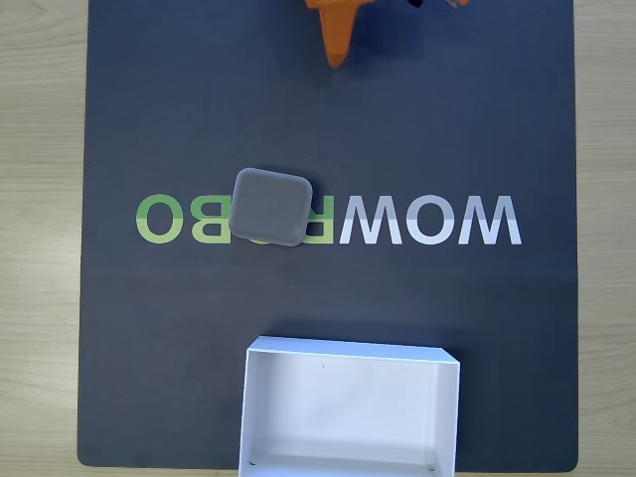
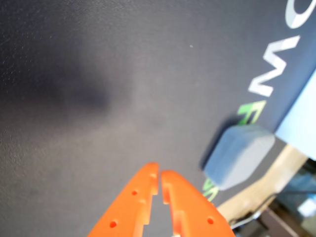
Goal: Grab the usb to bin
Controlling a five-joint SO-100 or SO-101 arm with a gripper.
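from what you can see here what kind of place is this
Probably a desk set up for robot practice: a dark printed mat lies on a light wood tabletop, with only a grey usb, a white bin and an orange gripper over it.

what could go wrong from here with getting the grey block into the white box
1. The orange claw looks nearly shut and sits well away from the small flat matte grey block; unless it opens first, it would likely push the block rather than grip it.
2. The block is low and flat on the dark mat, so the fingers may slip over its rounded corners.
3. The shallow rectangular white box has thin walls, so a low carry could catch its rim.
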